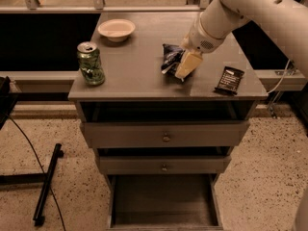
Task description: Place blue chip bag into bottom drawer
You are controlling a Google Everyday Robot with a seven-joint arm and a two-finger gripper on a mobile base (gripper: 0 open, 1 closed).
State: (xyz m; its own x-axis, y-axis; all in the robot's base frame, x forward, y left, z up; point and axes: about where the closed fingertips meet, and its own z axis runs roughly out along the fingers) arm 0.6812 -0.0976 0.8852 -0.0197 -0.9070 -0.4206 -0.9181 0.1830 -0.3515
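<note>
The blue chip bag (pixel 170 58), dark, crumpled, with white patches, lies on the cabinet top near its middle. My gripper (pixel 187 65) comes down from the upper right on the white arm and sits right over the bag's right side, partly covering it. The bottom drawer (pixel 163 203) is pulled out below the two knobbed drawers, and its flat grey floor is bare.
A green can (pixel 91 63) stands at the top's front left. A white bowl (pixel 116 30) sits at the back left. A flat black packet (pixel 229 80) lies at the front right. A black stand (pixel 45 186) lies on the floor at the left.
</note>
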